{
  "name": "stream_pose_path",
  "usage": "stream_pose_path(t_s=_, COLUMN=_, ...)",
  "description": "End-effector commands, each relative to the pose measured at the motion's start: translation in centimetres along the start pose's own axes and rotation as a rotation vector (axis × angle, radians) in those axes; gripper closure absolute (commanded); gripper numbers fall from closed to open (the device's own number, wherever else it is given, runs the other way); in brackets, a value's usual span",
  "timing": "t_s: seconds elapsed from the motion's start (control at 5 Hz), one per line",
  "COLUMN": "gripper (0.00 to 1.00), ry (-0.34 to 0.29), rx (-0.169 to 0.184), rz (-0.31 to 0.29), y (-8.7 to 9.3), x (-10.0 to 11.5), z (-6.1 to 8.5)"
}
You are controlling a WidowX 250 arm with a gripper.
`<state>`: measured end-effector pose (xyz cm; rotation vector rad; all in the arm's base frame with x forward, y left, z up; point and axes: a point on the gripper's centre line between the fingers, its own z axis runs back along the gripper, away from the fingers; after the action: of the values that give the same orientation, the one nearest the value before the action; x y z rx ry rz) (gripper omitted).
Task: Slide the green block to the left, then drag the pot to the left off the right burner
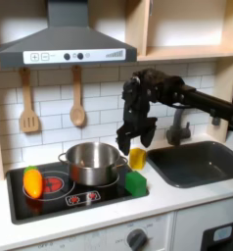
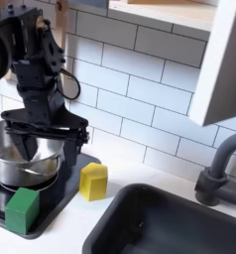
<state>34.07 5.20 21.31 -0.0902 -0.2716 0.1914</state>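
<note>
Nothing seems done yet: the green block [image 1: 135,182] is sitting right of the pot [image 1: 92,162], while the end effector [image 1: 135,135] is hovering above, jaws spread, empty.

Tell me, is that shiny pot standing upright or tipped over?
Upright. The pot sits flat on the stove with its open mouth facing up in both exterior views. What's inside, I cannot tell.

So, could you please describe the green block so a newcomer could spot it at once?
Find the black stovetop left of the sink. At its front corner nearest the sink, just before the steel pot, sits the green block. It is bright green and cube-like, unlike the yellow block behind.
</note>
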Motion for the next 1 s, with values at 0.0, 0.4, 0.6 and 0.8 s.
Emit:
stream_pose_path(t_s=0.0, gripper=0.00, ry=0.105, rx=0.013, rz=-0.089, y=1.6, x=-1.0, z=-0.3)
stream_pose_path(t_s=0.4, gripper=0.00, ry=0.135, rx=0.006, rz=-0.115, y=2.4, x=0.3, z=-0.8)
stream_pose_path(t_s=0.6, gripper=0.00, ry=0.115, rx=0.015, rz=-0.126, y=3.0, x=1.9, z=-0.9)
stream_pose_path(t_s=0.8, gripper=0.00, ry=0.114, rx=0.028, rz=-0.131, y=3.9, x=3.0, z=-1.5)
